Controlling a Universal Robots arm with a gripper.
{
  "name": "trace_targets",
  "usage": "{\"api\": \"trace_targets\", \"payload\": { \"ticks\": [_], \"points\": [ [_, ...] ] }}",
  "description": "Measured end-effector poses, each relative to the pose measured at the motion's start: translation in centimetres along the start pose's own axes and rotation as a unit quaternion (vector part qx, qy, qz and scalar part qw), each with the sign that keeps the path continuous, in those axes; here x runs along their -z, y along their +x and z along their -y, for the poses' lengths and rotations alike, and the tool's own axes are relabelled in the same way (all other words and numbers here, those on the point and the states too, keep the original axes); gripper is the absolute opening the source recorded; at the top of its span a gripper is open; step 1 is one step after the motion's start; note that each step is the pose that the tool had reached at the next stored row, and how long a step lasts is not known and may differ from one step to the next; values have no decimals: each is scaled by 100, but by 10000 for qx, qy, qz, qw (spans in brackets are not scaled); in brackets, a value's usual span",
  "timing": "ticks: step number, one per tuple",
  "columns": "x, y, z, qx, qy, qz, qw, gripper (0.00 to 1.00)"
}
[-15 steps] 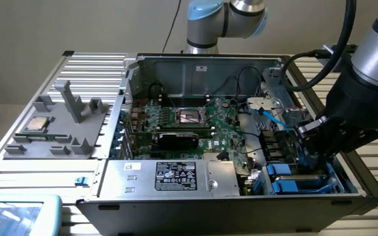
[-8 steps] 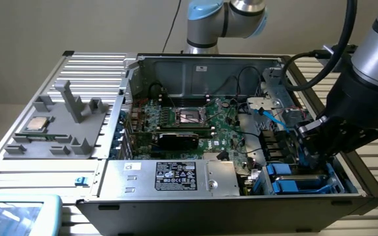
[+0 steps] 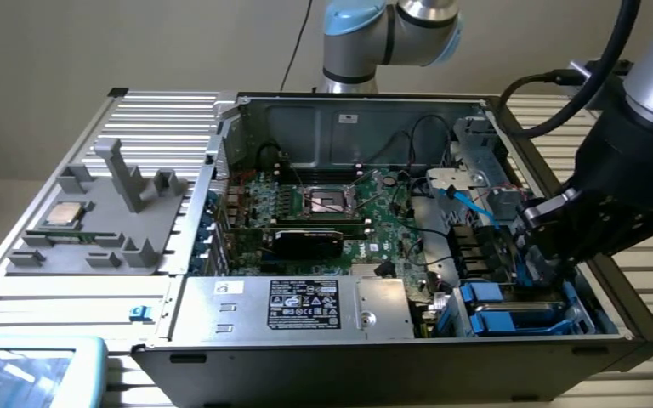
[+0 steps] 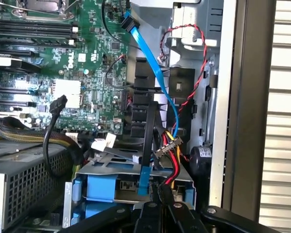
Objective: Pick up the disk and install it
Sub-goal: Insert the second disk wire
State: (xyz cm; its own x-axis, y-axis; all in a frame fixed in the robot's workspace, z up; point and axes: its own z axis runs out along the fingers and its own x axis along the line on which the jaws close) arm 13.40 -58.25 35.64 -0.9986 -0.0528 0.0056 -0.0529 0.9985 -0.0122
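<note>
The pincer (image 3: 551, 265) is closed, lowered inside the open computer case (image 3: 553, 357) over the drive bay. The disk (image 4: 117, 187), in its blue carrier, sits in that bay just below it.

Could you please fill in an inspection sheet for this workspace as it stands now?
Surface: slatted metal table carrying an open computer case.
Job's things: disk in its blue carrier, seated in the bay at the case's corner.
Clutter: grey parts tray with a processor chip; power supply.
Grippers: tool shut, just above the disk bay, holding nothing visible.
Cables: blue data cable; red, yellow and black power wires.
Surroundings: beige wall.
</note>
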Motion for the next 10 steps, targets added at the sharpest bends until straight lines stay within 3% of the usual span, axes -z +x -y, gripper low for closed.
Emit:
{"api": "trace_targets", "payload": {
  "ticks": [8, 10],
  "points": [
    [324, 8, -23, 0, 42, -2, 10000, 11],
    [344, 8, -23, -1, 45, -2, 10000, 11]
  ]
}}
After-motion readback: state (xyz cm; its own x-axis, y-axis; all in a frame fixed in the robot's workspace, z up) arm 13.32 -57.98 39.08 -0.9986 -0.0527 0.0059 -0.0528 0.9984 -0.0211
